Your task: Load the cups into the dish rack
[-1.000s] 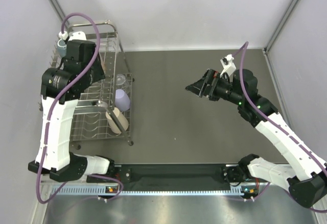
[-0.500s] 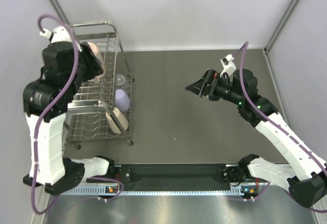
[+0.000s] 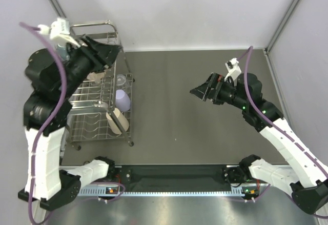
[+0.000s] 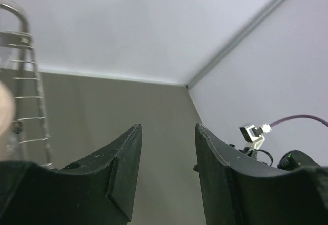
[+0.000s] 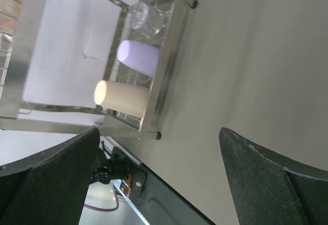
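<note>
Cups sit in a silver wire dish rack on the left side of a dark grey table, seen from above. Three of them line the rack's narrow right-hand section. A clear glass is farthest, a lavender tumbler is in the middle, and a beige tumbler lies tilted on its side nearest the arms. A pale pink cup shows partly beneath the left arm, in the far part of the rack.

The left gripper hangs high above the rack's far right corner, pointing right. In its wrist view its two black fingers stand moderately apart. Only table and wall show between them, and they hold nothing. The rack's chrome frame and a pinkish blur sit at that view's left edge.

The right gripper hovers over the middle of the table, well apart from the rack and pointing left toward it. Its fingers are spread wide and hold nothing. Between them its wrist camera shows the lavender tumbler, beige tumbler and clear glass in the rack.
</note>
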`<state>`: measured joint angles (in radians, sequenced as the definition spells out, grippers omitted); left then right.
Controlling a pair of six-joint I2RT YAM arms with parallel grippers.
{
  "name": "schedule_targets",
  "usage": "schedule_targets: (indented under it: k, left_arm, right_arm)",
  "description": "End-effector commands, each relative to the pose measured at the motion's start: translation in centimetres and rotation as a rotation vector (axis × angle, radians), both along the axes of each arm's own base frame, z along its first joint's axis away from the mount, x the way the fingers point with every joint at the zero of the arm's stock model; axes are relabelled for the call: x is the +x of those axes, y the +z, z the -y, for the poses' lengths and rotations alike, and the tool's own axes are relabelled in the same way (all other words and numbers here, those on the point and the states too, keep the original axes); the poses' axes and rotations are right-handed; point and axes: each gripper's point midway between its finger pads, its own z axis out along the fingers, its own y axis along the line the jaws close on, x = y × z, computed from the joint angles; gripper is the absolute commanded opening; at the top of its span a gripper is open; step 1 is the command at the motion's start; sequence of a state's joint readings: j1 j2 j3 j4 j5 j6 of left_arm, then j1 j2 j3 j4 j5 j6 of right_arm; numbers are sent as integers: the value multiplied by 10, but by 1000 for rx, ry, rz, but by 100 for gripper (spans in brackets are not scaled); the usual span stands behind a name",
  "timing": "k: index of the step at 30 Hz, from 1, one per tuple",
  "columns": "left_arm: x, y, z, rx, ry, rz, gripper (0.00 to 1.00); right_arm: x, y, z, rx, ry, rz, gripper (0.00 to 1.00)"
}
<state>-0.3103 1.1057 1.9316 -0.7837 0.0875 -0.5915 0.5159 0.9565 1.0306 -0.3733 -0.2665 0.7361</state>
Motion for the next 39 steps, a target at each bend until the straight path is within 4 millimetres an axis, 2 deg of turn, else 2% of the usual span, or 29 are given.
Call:
schedule_targets:
  k: [1,5,6,7,8,9,10,11,14,16,17,19,20,22,23,24,25,26,27,28,30,31,32,33,34,36,37,38,39]
  left_arm:
    - [18,0,47,-115,-218,-19,50]
    - [34,-26,63,-90,-214,-86,48]
    - [25,-28,80,-71,-250,-86,49]
    - [28,-38,92,-22,-250,-96,50]
    - [20,-44,108,18,-243,-112,50]
    - [20,-51,117,54,-235,-129,50]
    - [26,-67,134,110,-238,-156,50]
    - [18,-72,149,138,-253,-170,50]
    - [17,-98,176,196,-258,-213,50]
    - [23,-112,181,246,-209,-218,50]
    - [18,-121,189,275,-215,-218,50]
    - [20,-131,193,316,-164,-206,51]
    - [14,-148,202,355,-176,-216,52]
    - [14,-154,206,350,-147,-193,54]
    - [10,-176,210,378,-156,-208,55]
    - [9,-182,210,360,-153,-220,55]
    - [8,-178,210,315,-158,-204,56]
    - [5,-202,210,336,-165,-234,56]
    - [3,-209,209,321,-170,-247,57]
    - [-4,-222,208,315,-197,-257,58]
    - [-13,-233,209,305,-231,-251,62]
    - [-20,-231,205,289,-241,-233,63]
    - [-27,-250,207,302,-257,-231,66]
    - [-32,-250,203,294,-266,-214,67]
    - [-38,-268,199,316,-273,-225,68]
    - [-43,-265,192,283,-268,-196,71]
    - [-48,-278,189,297,-276,-200,73]
    - [-50,-278,186,285,-279,-189,74]
    - [-54,-267,181,236,-285,-161,76]
  right_arm:
    - [-4,-9,13,-41,-41,-4,100]
    - [-8,-24,24,-82,-79,-40,100]
    - [-11,-27,27,-92,-82,-50,100]
    - [-12,-30,30,-102,-92,-58,100]
    - [-12,-33,33,-114,-103,-63,100]
    - [-14,-39,36,-130,-107,-82,100]
    - [-15,-41,37,-139,-112,-89,100]
    - [-15,-45,41,-154,-124,-95,100]
    - [-19,-56,52,-206,-158,-126,100]
    - [-22,-62,61,-234,-184,-137,100]
    - [-22,-68,67,-255,-209,-145,100]
    - [-22,-74,79,-277,-268,-142,100]
    - [-24,-80,81,-282,-281,-154,100]
    - [-24,-81,88,-285,-312,-134,100]
    - [-25,-86,90,-297,-314,-132,100]
    - [-25,-85,92,-291,-319,-119,100]
    - [-25,-85,92,-293,-317,-107,100]
    - [-24,-86,92,-296,-310,-90,100]
    - [-24,-85,92,-292,-308,-72,100]
    - [-24,-92,91,-296,-296,-72,100]
    - [-21,-90,88,-273,-292,-24,100]
    - [-22,-104,89,-282,-292,-36,100]
    - [-22,-109,89,-275,-295,-34,100]
    - [-20,-103,87,-237,-304,4,100]
    - [-22,-117,85,-233,-291,-9,100]
    - [-22,-114,81,-184,-281,36,100]
    - [-25,-125,79,-173,-271,22,100]
    - [-25,-127,79,-160,-269,30,100]
    - [-25,-122,78,-132,-271,57,100]
